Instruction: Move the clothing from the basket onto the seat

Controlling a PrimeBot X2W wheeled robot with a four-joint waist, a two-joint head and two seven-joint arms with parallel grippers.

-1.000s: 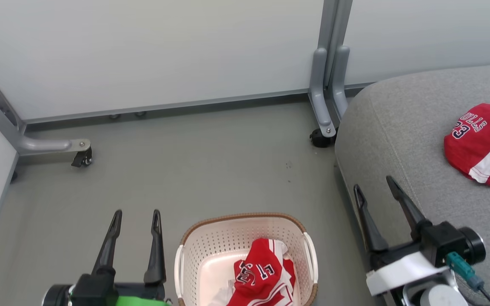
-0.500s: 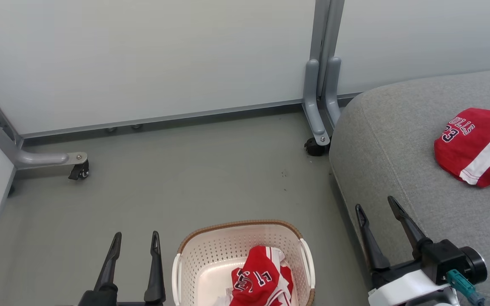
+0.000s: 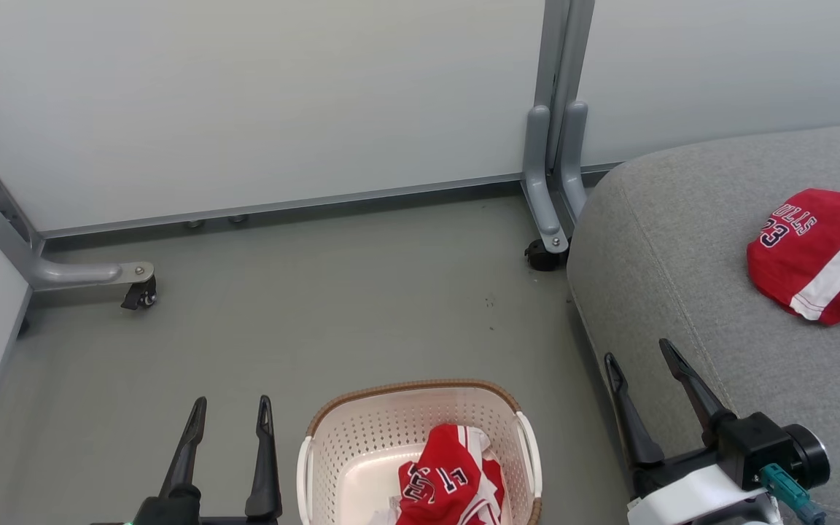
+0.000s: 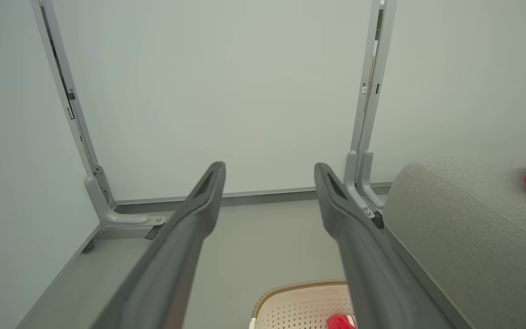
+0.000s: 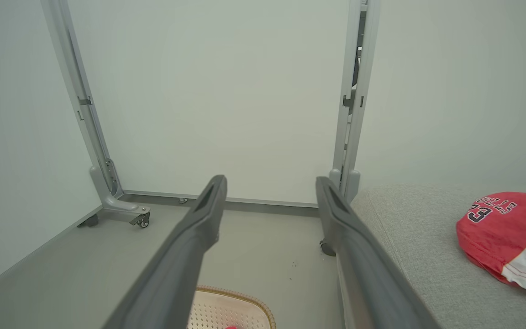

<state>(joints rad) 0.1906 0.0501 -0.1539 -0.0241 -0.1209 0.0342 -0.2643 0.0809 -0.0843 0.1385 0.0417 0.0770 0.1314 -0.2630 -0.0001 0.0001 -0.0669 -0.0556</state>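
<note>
A cream perforated basket (image 3: 362, 430) with a brown rim stands on the floor at the bottom centre, with crumpled red clothing (image 3: 443, 481) in its right half. Another red jersey (image 3: 821, 255) with a white stripe lies on the grey seat (image 3: 682, 233) at right; it also shows in the right wrist view (image 5: 509, 237). My left gripper (image 3: 232, 402) stands open just left of the basket, nothing between its fingers. My right gripper (image 3: 637, 350) is open over the seat's front-left edge, right of the basket. The basket's rim (image 4: 290, 290) (image 5: 240, 297) peeks in at the bottom of both wrist views.
Pale partition panels close off the back and left, on grey feet with castors (image 3: 139, 292) (image 3: 542, 257). Bare grey floor (image 3: 332, 306) lies between the basket and the panels.
The head view has shifted, so the whole scene sits lower in the picture. Both grippers stay open. The clothing in the basket and on the seat has not moved.
</note>
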